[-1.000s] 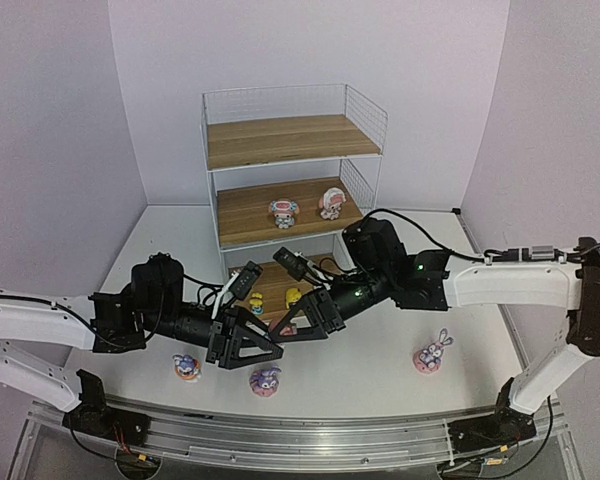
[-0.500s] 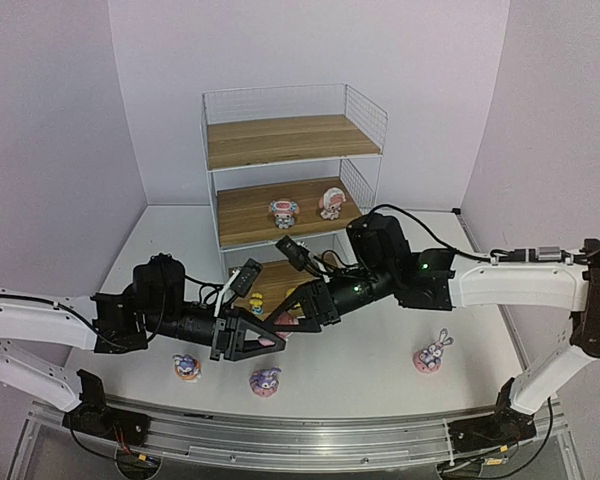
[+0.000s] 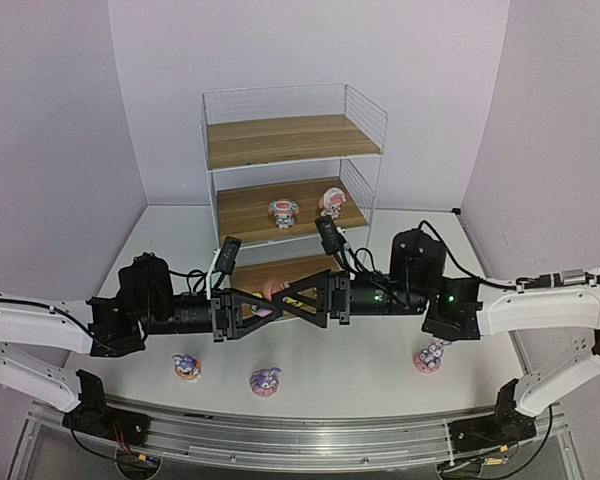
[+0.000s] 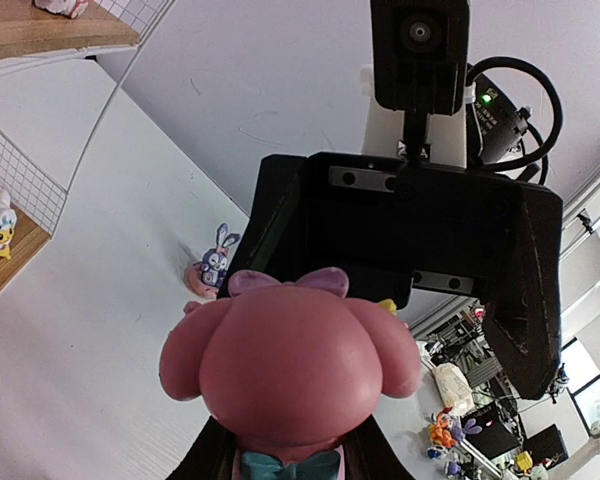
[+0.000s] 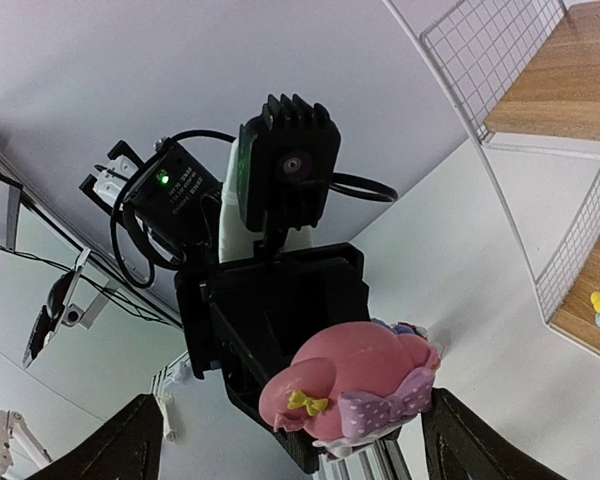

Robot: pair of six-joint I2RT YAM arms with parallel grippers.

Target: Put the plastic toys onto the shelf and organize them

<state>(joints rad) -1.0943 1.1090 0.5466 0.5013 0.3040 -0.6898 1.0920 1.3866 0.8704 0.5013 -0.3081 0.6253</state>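
left gripper [image 3: 270,303]: my fingers pinch the pink toy [image 3: 272,290] | look: glossy round pink head, dotted lilac bow, small yellow bow | where: in front of shelf [image 3: 292,141], by lowest board | right gripper [image 3: 290,302]: my fingers spread wide

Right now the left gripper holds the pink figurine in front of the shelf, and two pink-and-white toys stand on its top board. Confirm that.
Not the top board: the top external view shows the two pink-and-white toys on the middle board of the shelf. The left gripper does hold the pink figurine.
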